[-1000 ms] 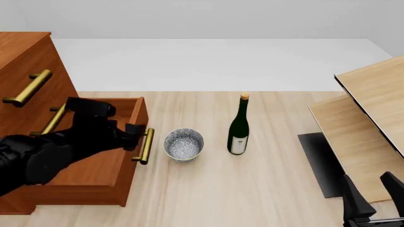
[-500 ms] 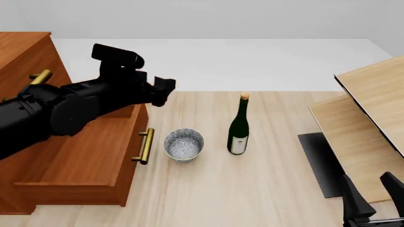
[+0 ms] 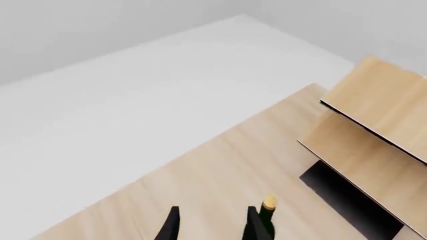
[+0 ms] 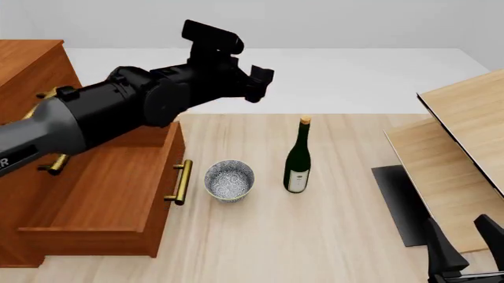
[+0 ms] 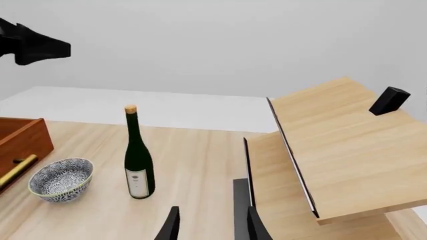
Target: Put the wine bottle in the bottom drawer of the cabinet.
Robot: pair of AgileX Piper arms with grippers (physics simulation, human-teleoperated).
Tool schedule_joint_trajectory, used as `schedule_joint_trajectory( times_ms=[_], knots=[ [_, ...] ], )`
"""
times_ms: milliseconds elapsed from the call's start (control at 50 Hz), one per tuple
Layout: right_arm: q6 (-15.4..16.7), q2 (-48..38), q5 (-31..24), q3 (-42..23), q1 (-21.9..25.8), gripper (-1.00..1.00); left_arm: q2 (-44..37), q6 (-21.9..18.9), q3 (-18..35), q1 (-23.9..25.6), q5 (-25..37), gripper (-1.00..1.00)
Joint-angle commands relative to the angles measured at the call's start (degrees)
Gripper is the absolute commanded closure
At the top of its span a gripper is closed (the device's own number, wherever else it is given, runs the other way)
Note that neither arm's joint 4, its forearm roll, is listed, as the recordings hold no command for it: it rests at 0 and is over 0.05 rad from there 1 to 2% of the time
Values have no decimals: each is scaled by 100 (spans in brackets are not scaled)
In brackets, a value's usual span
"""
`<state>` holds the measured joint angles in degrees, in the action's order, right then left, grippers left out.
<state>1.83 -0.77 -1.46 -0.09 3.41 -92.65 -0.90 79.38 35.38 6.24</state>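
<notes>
Left arm (image 4: 118,115) raised above open bottom drawer (image 4: 106,203), fingers (image 4: 258,82) seemingly parted, empty, short of upright wine bottle (image 4: 298,158) on tabletop (image 4: 315,236).

white label (image 4: 297,178) on wine bottle (image 4: 298,158), print unreadable

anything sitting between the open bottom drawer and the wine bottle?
Yes: a speckled bowl stands between the bottom drawer and the wine bottle, apart from both, in the front view.

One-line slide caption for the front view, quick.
Left gripper raised and open above the table, wine bottle upright beside the bowl, bottom drawer pulled open.
</notes>
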Motion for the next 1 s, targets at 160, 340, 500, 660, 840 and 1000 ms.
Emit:
schedule_joint_trajectory(
  times_ms=[160,340,500,660,840,1000],
  knots=[
    [10,-27,16,2,-13,-100,-912,-190,1050,460,-19,-100],
    [-2,31,-41,-1,1,-100,-1460,-170,1537,609,2,-100],
    [-16,17,-26,0,-15,-100,-1809,-183,1700,584,-121,-100],
    [-13,60,-70,-3,-9,-100,-2008,-206,1761,593,-184,-100],
    [-14,23,-41,0,-5,-100,-1970,-139,1554,754,-311,-100],
    [-13,21,-43,0,-1,-100,-1937,-160,1442,867,-365,-100]
  ],
)
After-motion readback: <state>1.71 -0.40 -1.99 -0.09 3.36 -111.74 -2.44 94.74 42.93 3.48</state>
